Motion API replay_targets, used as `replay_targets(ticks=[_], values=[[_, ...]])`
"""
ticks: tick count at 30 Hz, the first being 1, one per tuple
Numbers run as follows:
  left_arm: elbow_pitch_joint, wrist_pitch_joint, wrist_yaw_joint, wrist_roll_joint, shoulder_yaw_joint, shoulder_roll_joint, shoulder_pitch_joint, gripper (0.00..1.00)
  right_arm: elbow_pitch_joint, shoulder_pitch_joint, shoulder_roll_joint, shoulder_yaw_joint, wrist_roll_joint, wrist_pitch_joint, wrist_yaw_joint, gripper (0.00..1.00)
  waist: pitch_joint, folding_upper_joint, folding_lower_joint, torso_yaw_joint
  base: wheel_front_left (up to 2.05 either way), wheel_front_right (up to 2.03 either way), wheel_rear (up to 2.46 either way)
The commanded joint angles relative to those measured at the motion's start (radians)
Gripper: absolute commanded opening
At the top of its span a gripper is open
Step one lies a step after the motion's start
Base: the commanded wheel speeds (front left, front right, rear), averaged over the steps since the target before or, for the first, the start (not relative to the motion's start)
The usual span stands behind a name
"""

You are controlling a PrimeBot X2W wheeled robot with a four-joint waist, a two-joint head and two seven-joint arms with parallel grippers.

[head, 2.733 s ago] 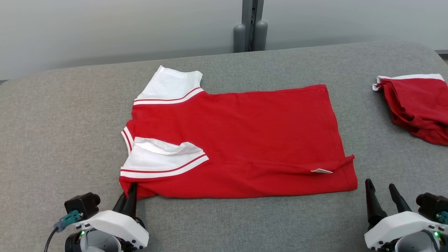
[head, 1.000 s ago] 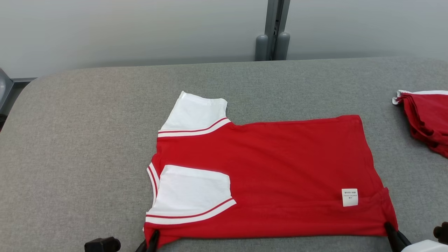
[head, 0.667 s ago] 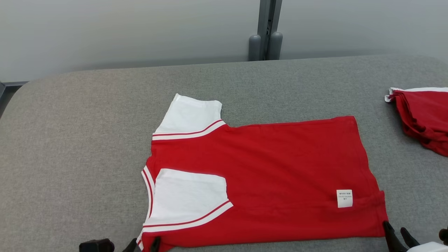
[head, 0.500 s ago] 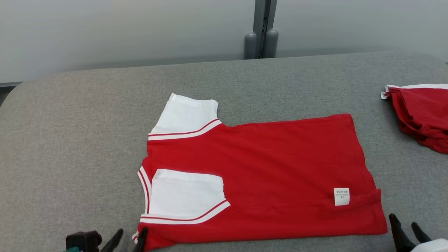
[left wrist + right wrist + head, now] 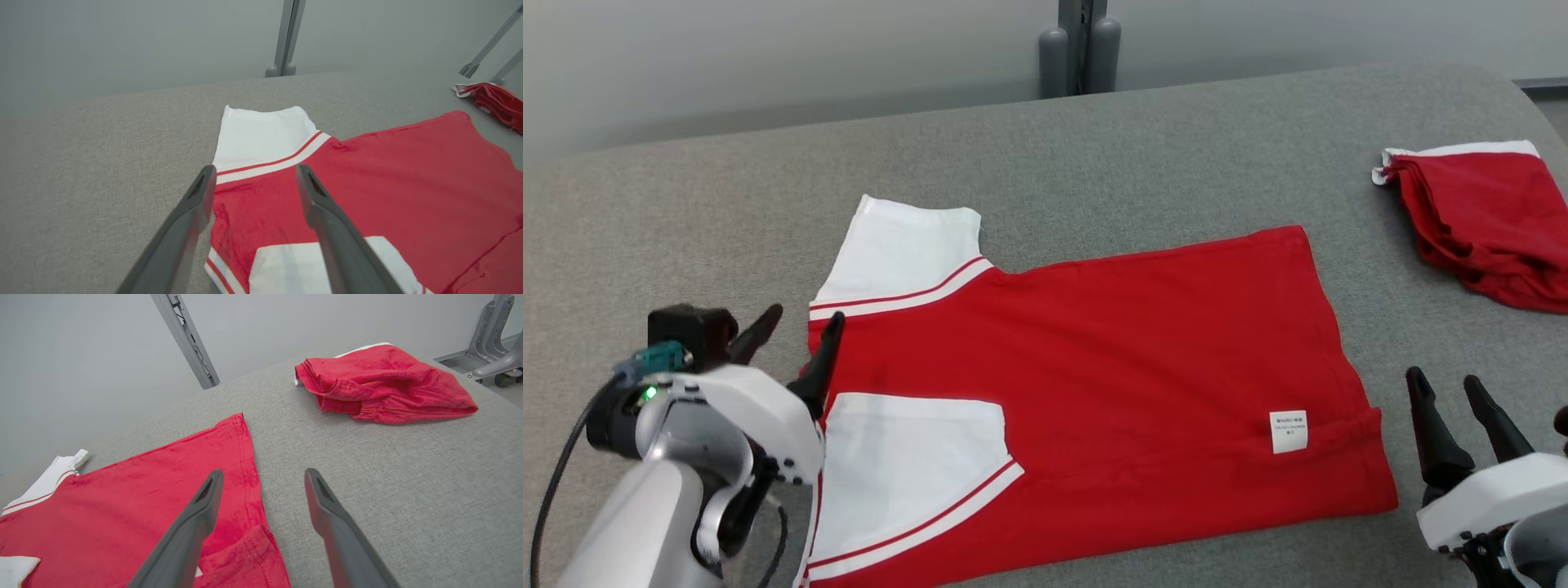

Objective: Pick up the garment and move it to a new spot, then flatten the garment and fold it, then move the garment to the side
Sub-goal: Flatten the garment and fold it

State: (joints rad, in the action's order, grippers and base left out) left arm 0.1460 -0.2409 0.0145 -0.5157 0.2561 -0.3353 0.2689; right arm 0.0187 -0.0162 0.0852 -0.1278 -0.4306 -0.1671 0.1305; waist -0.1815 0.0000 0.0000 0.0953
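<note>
Left pincer [image 5: 805, 314] hovers, spread, straddling the garment [image 5: 1111, 343] at its neckline edge.

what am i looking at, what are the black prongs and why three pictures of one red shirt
This is a two-armed robot at a grey cloth-covered table. One picture looks down from its head camera; the other two come from cameras on its wrists, looking along each arm's jaws, the black prongs. A red shirt with white sleeves lies spread flat, its near sleeve folded onto the body. A second red garment, loosely folded, sits to the robot's right. The left jaws stand open at the shirt's collar end, the right jaws open by its hem. Nothing is held.
</note>
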Motion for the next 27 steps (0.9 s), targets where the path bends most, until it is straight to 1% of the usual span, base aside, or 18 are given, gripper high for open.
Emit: replay_targets(ticks=[1, 8, 13, 15, 20, 27], values=[[0.026, -0.004, -0.007, 0.011, 0.002, -0.001, 0.046, 1.00, -0.002, -0.020, 0.006, 0.010, 0.001, 0.000, 0.000, 1.00, -0.032, 0.0000, 0.0000, 0.023, 0.00, 0.00, 0.00], [0.287, -0.033, -0.020, 0.067, 0.033, 0.004, 0.337, 1.00, -0.001, -0.122, 0.018, 0.124, -0.012, 0.000, 0.000, 1.00, -0.149, 0.0000, 0.0000, 0.080, 0.00, 0.00, 0.00], [0.458, -0.052, -0.020, 0.095, 0.049, 0.005, 0.494, 1.00, 0.010, -0.182, 0.034, 0.180, -0.032, 0.016, 0.000, 1.00, -0.221, 0.0000, 0.0000, 0.120, 0.00, 0.00, 0.00], [0.519, -0.062, -0.016, 0.102, 0.053, 0.001, 0.544, 1.00, 0.015, -0.203, 0.040, 0.199, -0.037, 0.023, 0.000, 1.00, -0.241, 0.0000, 0.0000, 0.135, 0.00, 0.00, 0.00], [0.635, -0.046, -0.011, 0.129, 0.064, -0.012, 0.637, 1.00, 0.024, -0.238, 0.050, 0.234, -0.050, 0.038, 0.000, 1.00, -0.275, 0.0000, 0.0000, 0.164, 0.00, 0.00, 0.00], [0.742, -0.036, -0.022, 0.151, 0.092, -0.017, 0.701, 1.00, 0.039, -0.262, 0.058, 0.260, -0.065, 0.052, 0.000, 1.00, -0.291, 0.0000, 0.0000, 0.182, 0.00, 0.00, 0.00]])
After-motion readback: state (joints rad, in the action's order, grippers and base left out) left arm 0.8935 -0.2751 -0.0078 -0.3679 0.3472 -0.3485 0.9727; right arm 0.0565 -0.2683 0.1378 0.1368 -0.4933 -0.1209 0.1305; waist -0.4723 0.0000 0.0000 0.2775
